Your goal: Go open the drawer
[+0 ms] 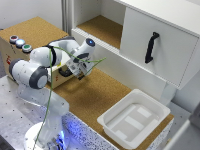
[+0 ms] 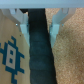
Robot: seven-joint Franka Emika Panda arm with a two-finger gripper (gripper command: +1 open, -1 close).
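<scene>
Exterior view, left to right: three buttons point(image 1: 19, 43) sitting on a cardboard box point(image 1: 30, 35); the gripper point(image 1: 81, 71) hovering over the cork table point(image 1: 97, 95), fingers point(image 2: 20, 19) spread moderately apart in the wrist view, holding nothing. White tray point(image 1: 134, 119) resting further right. Drawer point(image 1: 159, 45), black handle point(image 1: 151, 47), sitting well apart at the right.

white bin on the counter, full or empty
Empty. In the exterior view the white bin shows only its bare ridged floor, nothing lying inside; it sits upright on the cork counter.
</scene>
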